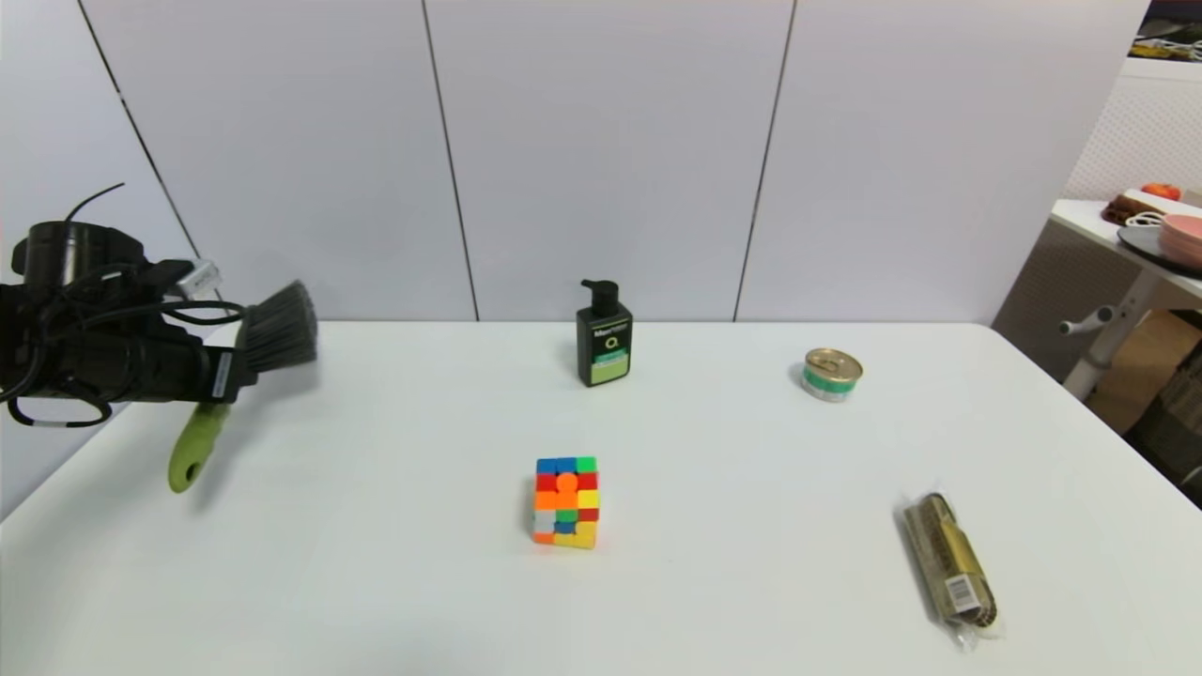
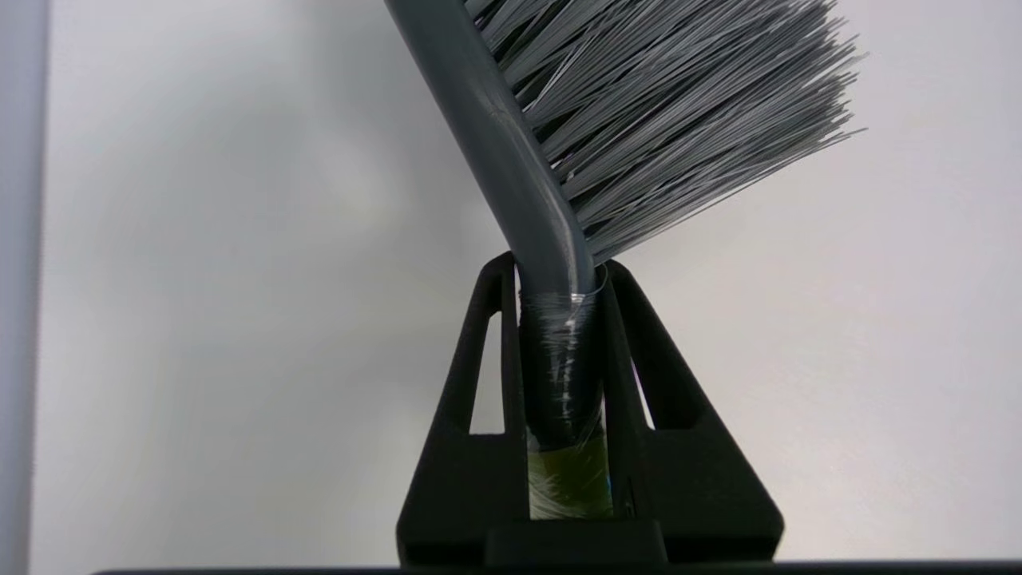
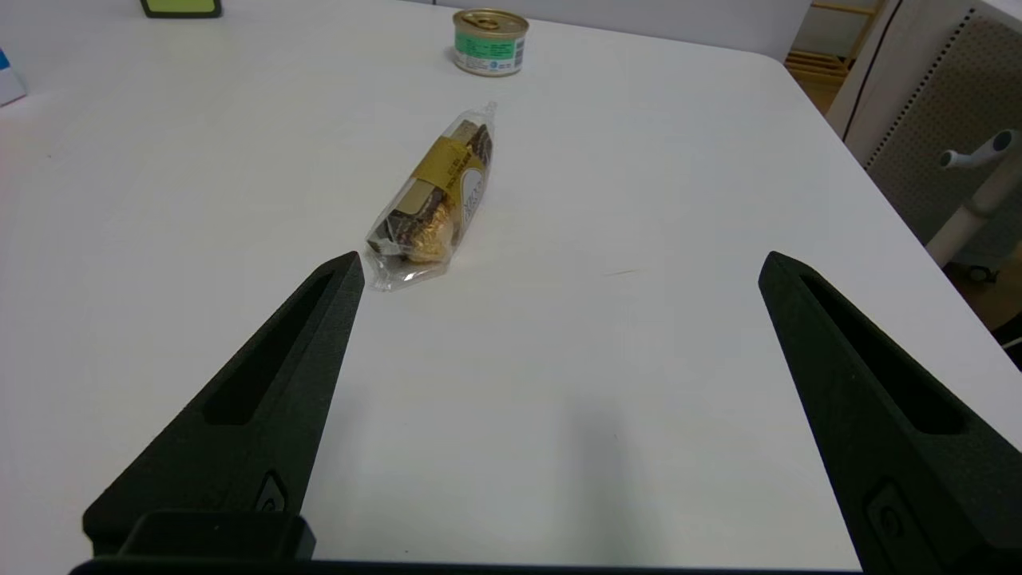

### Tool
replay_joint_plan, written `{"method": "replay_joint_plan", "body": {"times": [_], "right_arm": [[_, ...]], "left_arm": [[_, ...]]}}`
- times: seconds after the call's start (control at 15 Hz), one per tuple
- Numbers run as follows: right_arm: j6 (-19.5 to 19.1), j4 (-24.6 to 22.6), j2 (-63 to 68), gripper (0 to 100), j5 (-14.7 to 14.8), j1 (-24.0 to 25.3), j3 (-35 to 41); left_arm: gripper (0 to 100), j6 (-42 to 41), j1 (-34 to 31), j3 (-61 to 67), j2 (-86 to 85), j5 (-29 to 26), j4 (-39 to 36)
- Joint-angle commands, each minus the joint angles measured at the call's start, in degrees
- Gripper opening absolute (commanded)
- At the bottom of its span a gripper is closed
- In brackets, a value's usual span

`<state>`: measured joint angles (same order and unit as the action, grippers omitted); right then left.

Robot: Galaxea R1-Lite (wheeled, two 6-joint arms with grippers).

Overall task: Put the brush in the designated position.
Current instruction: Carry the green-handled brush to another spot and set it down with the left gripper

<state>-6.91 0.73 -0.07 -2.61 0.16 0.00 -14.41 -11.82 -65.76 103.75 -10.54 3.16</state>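
Note:
At the far left of the head view my left gripper (image 1: pixel 230 374) holds the brush (image 1: pixel 279 327) in the air above the table's left edge. Its grey bristles point up and right, and the olive-green handle (image 1: pixel 192 453) hangs down below the gripper. The left wrist view shows the gripper (image 2: pixel 559 271) shut on the brush's dark grey neck (image 2: pixel 511 160), with the bristles (image 2: pixel 671 104) fanning beyond. My right gripper (image 3: pixel 559 267) is open over the table's near right part, out of the head view. The designated position carries no mark on the white tabletop.
A colourful cube (image 1: pixel 565 501) sits at the table's middle front. A dark pump bottle (image 1: pixel 603 335) stands at the back centre, a tin can (image 1: pixel 832 374) at back right, and a wrapped gold snack pack (image 1: pixel 948 561) at front right. A side table (image 1: pixel 1127 244) stands beyond the right edge.

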Motion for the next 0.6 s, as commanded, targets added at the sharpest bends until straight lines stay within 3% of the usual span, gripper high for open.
{"method": "replay_joint_plan", "body": {"times": [0.07,0.6], "right_arm": [[0.0,0.0,0.1,100,0.0,0.0,0.1],[0.0,0.0,0.1,100,0.0,0.0,0.1]], "left_arm": [[0,1.0,8.7,8.8,-10.1,0.1,-0.3],[0,8.6,25.9,17.2,-11.6,0.3,-3.2]]}}
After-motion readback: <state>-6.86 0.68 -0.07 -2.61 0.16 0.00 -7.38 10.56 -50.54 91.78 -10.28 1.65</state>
